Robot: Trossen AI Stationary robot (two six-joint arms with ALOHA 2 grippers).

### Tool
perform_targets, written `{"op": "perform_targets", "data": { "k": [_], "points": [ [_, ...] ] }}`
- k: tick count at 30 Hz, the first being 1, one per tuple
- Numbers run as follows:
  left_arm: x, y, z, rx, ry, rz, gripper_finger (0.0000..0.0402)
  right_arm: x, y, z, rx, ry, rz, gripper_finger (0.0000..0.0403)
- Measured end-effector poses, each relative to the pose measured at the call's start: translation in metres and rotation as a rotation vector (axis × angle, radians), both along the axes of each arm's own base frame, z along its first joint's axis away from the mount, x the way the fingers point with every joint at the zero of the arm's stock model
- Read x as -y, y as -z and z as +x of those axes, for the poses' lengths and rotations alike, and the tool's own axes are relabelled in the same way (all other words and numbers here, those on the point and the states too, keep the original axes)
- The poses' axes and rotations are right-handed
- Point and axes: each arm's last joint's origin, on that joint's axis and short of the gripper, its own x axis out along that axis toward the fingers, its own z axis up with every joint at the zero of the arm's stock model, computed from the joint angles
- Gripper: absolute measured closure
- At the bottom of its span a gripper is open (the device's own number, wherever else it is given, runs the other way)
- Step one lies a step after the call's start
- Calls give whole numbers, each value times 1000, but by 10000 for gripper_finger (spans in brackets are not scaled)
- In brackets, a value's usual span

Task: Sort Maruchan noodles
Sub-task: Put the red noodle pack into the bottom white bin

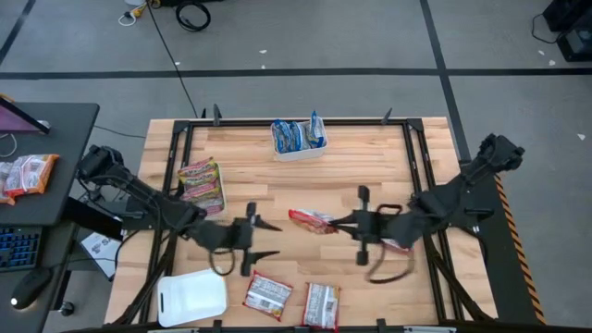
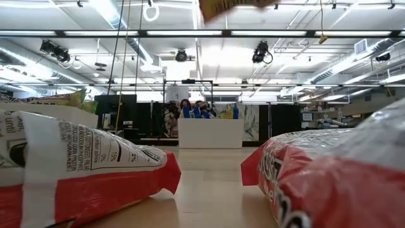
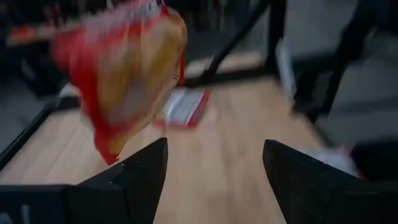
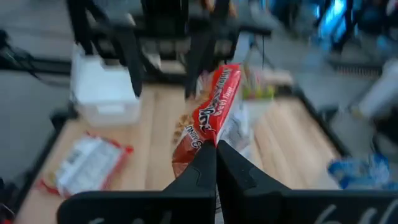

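My right gripper [image 1: 344, 222] [image 4: 216, 146] is over the middle of the table, shut on a red-white Maruchan packet [image 1: 310, 220] [image 4: 211, 112]. The packet also shows blurred in the left wrist view [image 3: 124, 74] and at the top of the low view [image 2: 228, 6]. My left gripper [image 1: 264, 236] [image 3: 214, 149] is open, facing that packet from the left, a short way off. Two red-white packets [image 1: 268, 294] [image 1: 321, 303] lie flat at the near edge. Another red-white packet [image 1: 398, 245] lies under the right arm. Green-yellow packets [image 1: 202, 183] lie stacked far left. My right gripper pinches the red-white packet between its two fingers by its end edge [image 4: 214, 138]. The fingers come level from the table's right. The packet is lifted clear of the table and sticks out past the fingertips toward the left gripper.
A white tray [image 1: 298, 148] at the far edge holds blue-white packets [image 1: 294, 135]. An empty white tray [image 1: 192, 298] sits at the near left corner. Black frame rails [image 1: 180, 157] run along the table's left and right sides. Bare wood [image 1: 296, 185] lies between the far tray and the grippers.
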Motion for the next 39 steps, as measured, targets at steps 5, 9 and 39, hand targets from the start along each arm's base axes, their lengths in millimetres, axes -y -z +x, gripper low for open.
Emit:
{"op": "perform_targets", "data": {
  "k": [5, 9, 39],
  "points": [
    [-8, 45, -15, 262, -8, -142, 134, -6, 1, -12, 170, -67, 11, 400],
    [-14, 68, -6, 368, 47, -181, 134, -7, 5, -7, 326, -151, 29, 400],
    [-26, 7, 88, 750, 429, -129, 276, -13, 7, 3, 543, -107, 5, 356]
  ]
}}
